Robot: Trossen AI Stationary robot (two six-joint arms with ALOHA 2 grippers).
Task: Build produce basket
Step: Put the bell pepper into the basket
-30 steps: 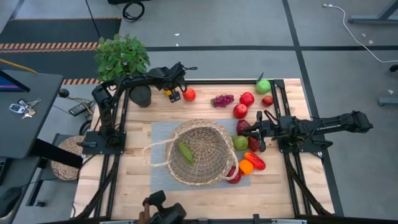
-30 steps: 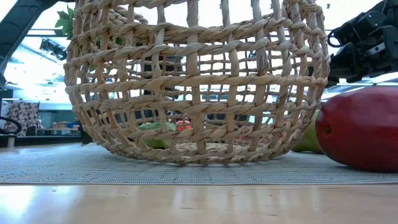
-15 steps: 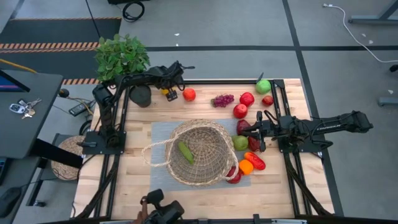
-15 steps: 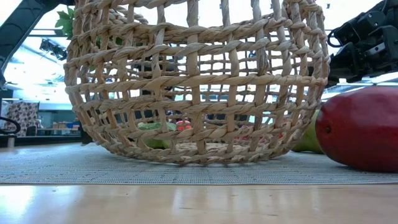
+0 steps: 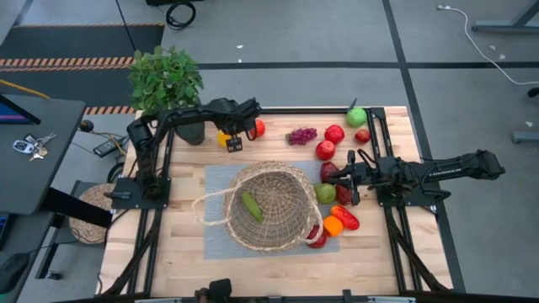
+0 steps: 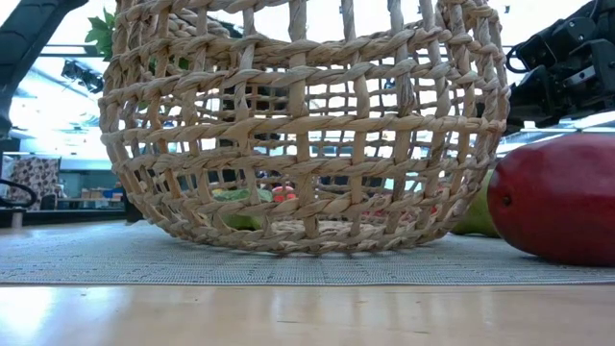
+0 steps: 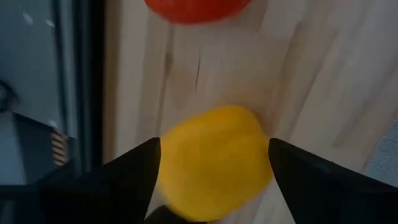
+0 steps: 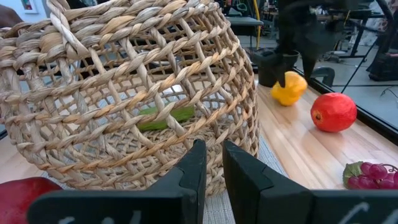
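From above I see the big round tan wicker basket [image 5: 268, 207] sitting on a grey woven mat [image 5: 221, 244] in the middle of my pale wooden table [image 5: 168, 257]. Its looped handle sticks out to the left. A long green cucumber [image 5: 251, 206] lies inside it. My left gripper [image 5: 229, 135] is at the far side of the table, down around a small bumpy yellow fruit [image 5: 223, 137], with a round red-orange fruit [image 5: 258, 127] just beside it. A purple grape bunch [image 5: 301, 135], smooth red fruits [image 5: 330, 141] and a green apple [image 5: 357, 116] lie farther right. My right gripper [image 5: 350, 177] rests by the basket's right side, among a green pear [image 5: 326, 193], an orange piece [image 5: 333, 225] and a long red pepper [image 5: 345, 217].

From table height, the basket [image 6: 303, 125] fills the view, its thick twisted strands making open gaps. A big shiny dark red fruit [image 6: 555, 197] sits to its right.

Through my left wrist camera, the two dark fingers [image 7: 134, 168] stand on each side of the yellow fruit [image 7: 212, 160], very close to it. I cannot tell if they press on it. The red-orange fruit [image 7: 194, 9] lies beyond on the wood.

Through my right wrist camera, my own fingers [image 8: 194, 168] are slightly apart with nothing between them, just beside the basket [image 8: 124, 93]. The cucumber [image 8: 165, 118] shows through the weave. Past it are the yellow fruit [image 8: 288, 88], the round red-orange fruit [image 8: 334, 112] and the grapes [image 8: 373, 175].
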